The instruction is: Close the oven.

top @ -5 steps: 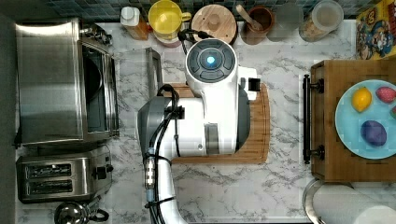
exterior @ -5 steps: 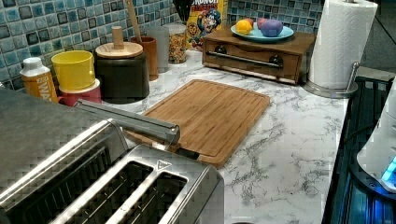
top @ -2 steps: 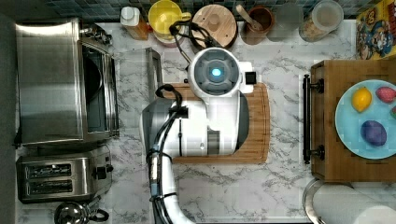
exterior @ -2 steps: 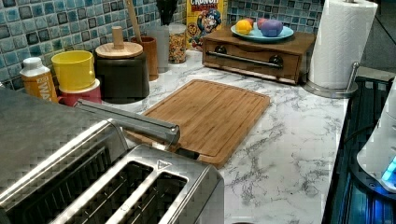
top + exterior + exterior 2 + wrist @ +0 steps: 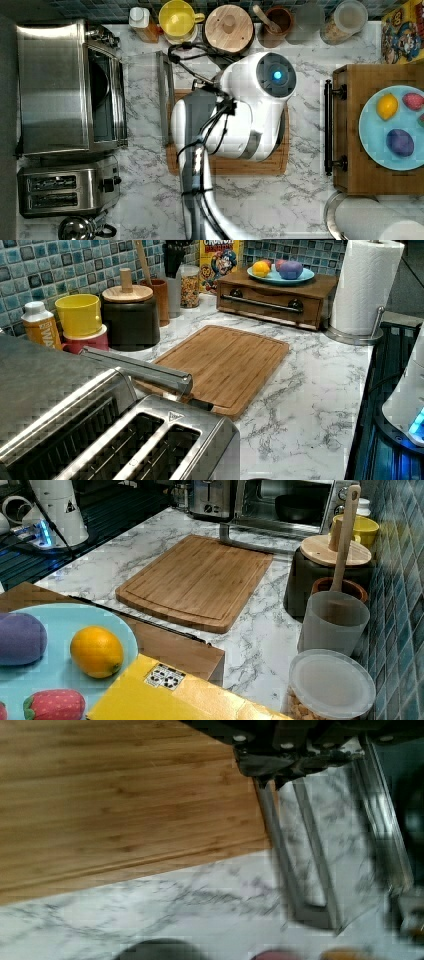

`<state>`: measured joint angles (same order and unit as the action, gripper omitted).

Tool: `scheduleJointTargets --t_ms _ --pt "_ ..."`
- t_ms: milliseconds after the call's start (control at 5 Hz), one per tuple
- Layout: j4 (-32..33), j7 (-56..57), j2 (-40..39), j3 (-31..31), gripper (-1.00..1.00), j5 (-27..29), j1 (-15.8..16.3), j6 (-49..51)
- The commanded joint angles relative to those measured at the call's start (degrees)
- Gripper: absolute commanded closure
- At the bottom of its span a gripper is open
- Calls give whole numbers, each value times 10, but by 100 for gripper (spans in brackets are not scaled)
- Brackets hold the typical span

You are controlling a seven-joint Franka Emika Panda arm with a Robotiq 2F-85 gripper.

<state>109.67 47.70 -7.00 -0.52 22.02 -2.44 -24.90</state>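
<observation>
the oven (image 5: 60, 90) stands at the top view's left, glass door dropped flat, bar handle (image 5: 164, 97) beside the cutting board (image 5: 280, 165). approach step; the arm (image 5: 240, 115) hovers over the board. gripper state: cannot tell. next: get under the handle, lift.

You have one oven (image 5: 65, 90), one toaster (image 5: 65, 192), one cutting board (image 5: 197, 582), one paper towel roll (image 5: 365, 285), one yellow cup (image 5: 176, 20) and one cereal box (image 5: 218, 262).
</observation>
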Motion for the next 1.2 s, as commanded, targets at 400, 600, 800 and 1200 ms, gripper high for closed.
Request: scheduleJointTargets --t_ms 400,600,800,1200 --pt "39 261 -54 43 100 189 -19 -112" --pt "54 300 -66 54 100 214 -18 -172" --pt "47 361 -99 62 100 273 -29 -192" --pt "21 428 -155 70 100 323 -27 -205"
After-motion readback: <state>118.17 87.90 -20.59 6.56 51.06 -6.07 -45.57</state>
